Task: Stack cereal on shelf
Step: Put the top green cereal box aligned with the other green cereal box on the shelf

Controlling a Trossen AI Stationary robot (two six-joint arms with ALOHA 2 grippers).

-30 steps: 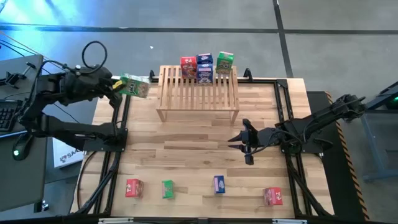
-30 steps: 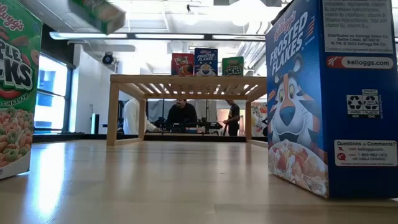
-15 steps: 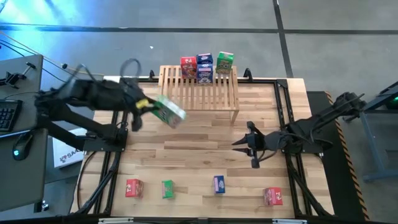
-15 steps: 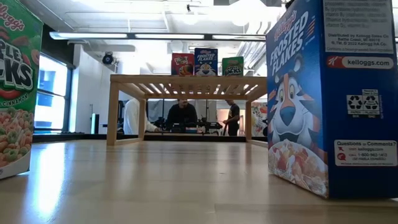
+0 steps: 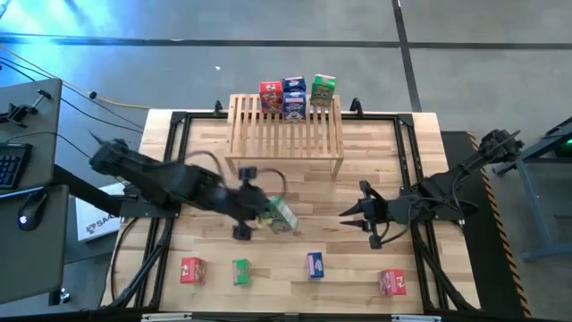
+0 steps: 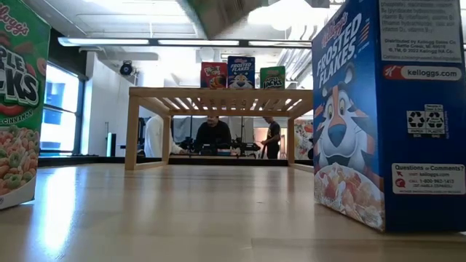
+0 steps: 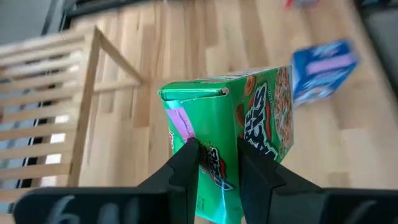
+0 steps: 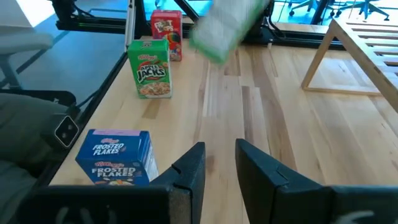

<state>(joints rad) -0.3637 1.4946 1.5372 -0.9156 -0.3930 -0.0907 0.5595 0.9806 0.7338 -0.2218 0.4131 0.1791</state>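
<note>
Kellogg's Frosted Flakes box (image 6: 386, 109) and Apple Jacks box (image 8: 150, 70) on table (image 5: 295, 201), left gripper (image 7: 217, 163) closed on green cereal box (image 7: 239, 124) held above table, in front of shelf (image 5: 286, 134), right gripper (image 8: 219, 162) narrow, empty.

Probably an open-plan lab: desks, people (image 6: 212, 135), ceiling lights.

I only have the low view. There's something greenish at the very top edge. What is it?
Observer: A green box, clamped in the left gripper.
Operator: Where over the table?
Observer: Above the middle of the table, in front of the shelf.
Operator: And the right gripper?
Observer: The right gripper hovers empty to the right of that box, with its jaws apart.
</note>
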